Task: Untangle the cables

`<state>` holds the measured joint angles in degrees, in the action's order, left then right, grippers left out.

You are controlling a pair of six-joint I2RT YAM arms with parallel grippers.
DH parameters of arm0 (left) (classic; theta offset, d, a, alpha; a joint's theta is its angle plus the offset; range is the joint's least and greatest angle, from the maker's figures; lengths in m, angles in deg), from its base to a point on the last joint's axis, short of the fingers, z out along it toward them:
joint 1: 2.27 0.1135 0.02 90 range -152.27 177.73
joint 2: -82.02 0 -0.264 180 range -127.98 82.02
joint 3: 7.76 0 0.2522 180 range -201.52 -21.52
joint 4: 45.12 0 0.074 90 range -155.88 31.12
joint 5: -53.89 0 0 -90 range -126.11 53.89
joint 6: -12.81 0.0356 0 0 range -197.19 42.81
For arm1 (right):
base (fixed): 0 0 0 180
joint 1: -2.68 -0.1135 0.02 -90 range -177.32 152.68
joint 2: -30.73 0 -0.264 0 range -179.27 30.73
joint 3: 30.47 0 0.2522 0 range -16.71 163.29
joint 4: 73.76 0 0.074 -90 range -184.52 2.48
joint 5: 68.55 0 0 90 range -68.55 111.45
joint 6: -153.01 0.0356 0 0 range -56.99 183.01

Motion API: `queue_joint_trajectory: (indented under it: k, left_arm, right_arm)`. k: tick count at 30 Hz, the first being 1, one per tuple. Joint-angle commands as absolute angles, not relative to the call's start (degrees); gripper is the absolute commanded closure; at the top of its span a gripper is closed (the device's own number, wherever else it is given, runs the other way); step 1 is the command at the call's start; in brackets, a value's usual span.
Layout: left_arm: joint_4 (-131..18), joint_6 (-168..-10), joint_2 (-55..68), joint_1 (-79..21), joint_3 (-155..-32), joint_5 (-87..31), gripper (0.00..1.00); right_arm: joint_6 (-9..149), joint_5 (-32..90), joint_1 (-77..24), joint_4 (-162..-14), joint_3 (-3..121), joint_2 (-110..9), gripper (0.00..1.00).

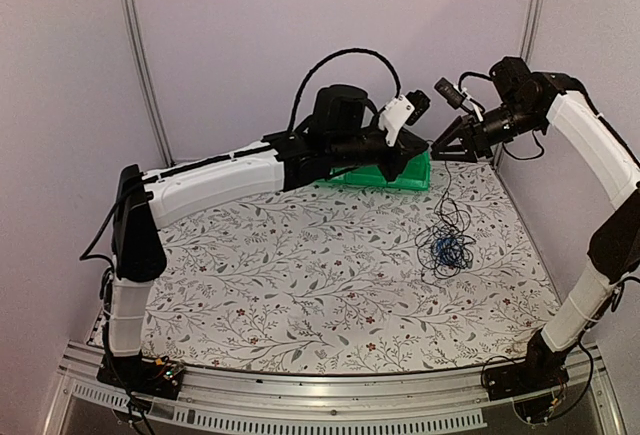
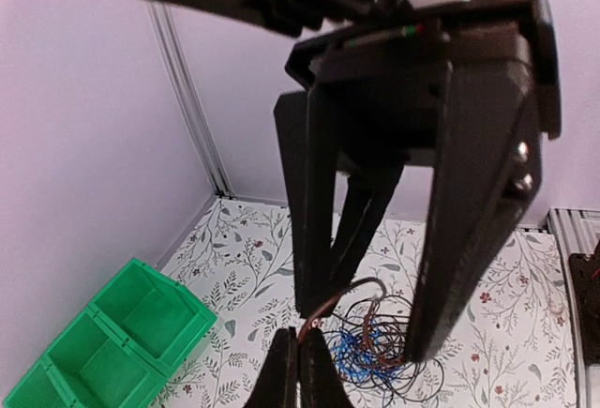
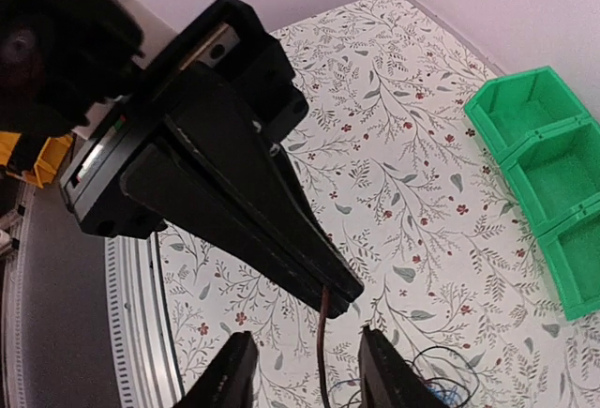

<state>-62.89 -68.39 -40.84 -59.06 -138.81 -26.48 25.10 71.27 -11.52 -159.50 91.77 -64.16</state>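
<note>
**Cables: small loose tangle on the worktop, one strand raised**

The cables (image 1: 447, 247) were very thin, flexible wires, several black and one blue, looped in a small loose heap on the floral worktop (image 1: 300, 275), toward its right side. The blue loops lay bunched at the middle of the heap, with black loops spread around and across them. One strand (image 3: 323, 352) ran up from the tangle, nearly vertical, its upper end pinched between the closed fingers of the left gripper (image 2: 300, 338).

cables (image 1: 447, 247) smooth-sheathed; green bin (image 1: 410, 177) glossy plastic; table cover (image 1: 300, 275) matt
</note>
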Motion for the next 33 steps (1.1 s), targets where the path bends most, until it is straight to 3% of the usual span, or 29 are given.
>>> queue_joint_trajectory:
  k: [1,3,4,6,7,8,15,24,30,33]
  left_arm:
    - [-62.57,-68.8,-35.74,-59.96,-138.79,-29.38,1.0]
    - [-62.72,-69.09,-33.89,-60.13,-137.41,-30.28,1.0]
    - [-62.93,-69.24,-33.0,-60.27,-136.79,-30.9,1.0]
    - [-63.33,-69.41,-31.1,-60.38,-135.57,-32.29,1.0]
    - [-63.36,-69.76,-30.05,-60.51,-134.88,-33.13,1.0]
    - [-63.33,-70.05,-28.96,-60.53,-134.29,-34.33,1.0]
    - [-63.99,-70.26,-23.53,-61.29,-135.65,-40.46,1.0]
    - [-64.83,-59.88,-22.01,-62.19,-153.31,-50.95,1.0]
    - [-63.15,-55.66,-20.04,-62.65,-154.74,-54.14,1.0]
    - [-63.62,-55.09,-19.23,-62.65,-153.24,-54.94,1.0]
  right_arm:
    - [25.2,76.31,-11.89,-146.18,79.16,-61.07,0.4]
    - [29.61,77.96,-11.88,-136.58,71.47,-58.58,0.35]
    - [31.22,78.49,-11.9,-132.11,68.95,-58.09,0.37]
    - [34.84,79.18,-11.9,-125.05,65.0,-57.92,0.51]
    - [37.08,79.33,-11.9,-121.18,63.4,-58.52,0.65]
    - [38.84,79.41,-11.91,-118.83,62.02,-59.25,0.73]
    - [43.7,79.41,-11.91,-111.81,56.9,-68.49,0.96]
    - [44.38,76.07,-9.15,-112.69,51.39,-76.7,0.95]
    - [44.94,72.44,-8.83,-112.89,50.28,-78.99,0.8]
    - [45.25,71.25,-8.75,-112.52,49.57,-79.01,0.86]
